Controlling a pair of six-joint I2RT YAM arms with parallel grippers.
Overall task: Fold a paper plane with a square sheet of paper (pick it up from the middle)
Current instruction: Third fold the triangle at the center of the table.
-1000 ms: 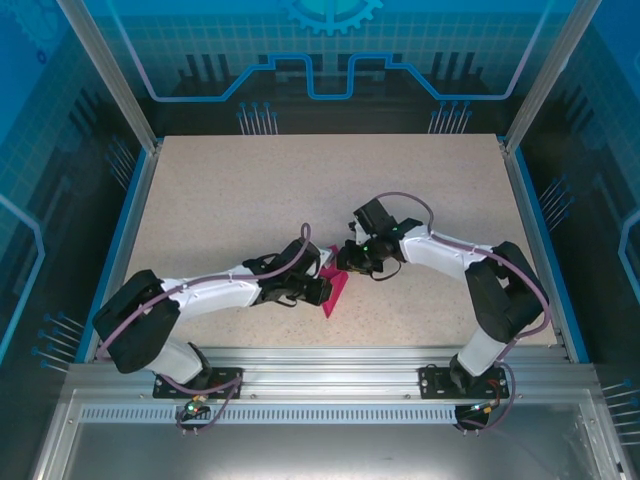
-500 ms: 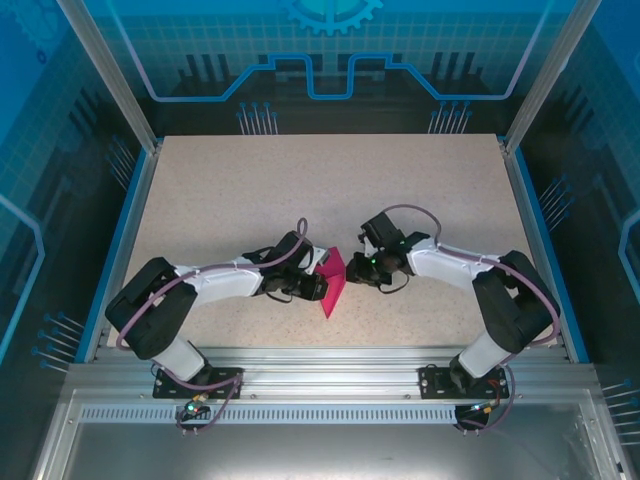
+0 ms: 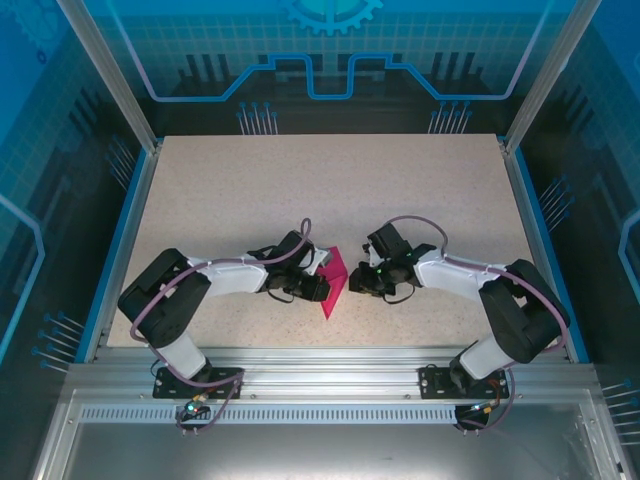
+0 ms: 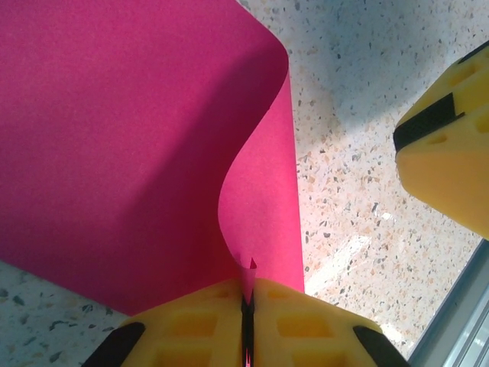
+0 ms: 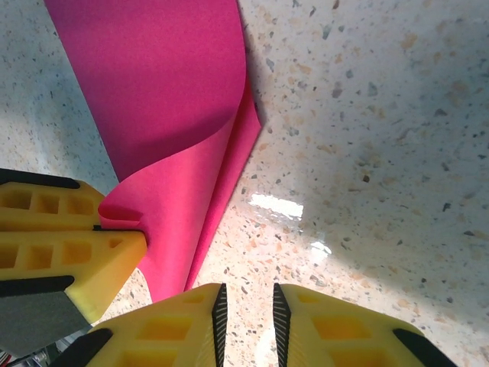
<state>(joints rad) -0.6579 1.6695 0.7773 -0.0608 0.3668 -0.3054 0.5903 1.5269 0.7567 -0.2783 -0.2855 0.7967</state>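
Left wrist view: left claw (image 4: 246, 294) pinching curled paper (image 4: 114, 138). Right wrist view: right claw (image 5: 246, 302) barely spread, empty, over desk (image 5: 367, 153).

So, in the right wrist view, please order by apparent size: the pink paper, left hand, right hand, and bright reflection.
1. pink paper
2. left hand and right hand: look alike, and nearness to the camera makes it unsure
3. bright reflection

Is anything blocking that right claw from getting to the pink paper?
Nothing visible does. The right gripper sits close beside the pink paper, only bare table between. The left gripper pinches the paper's curled edge, off to the side.
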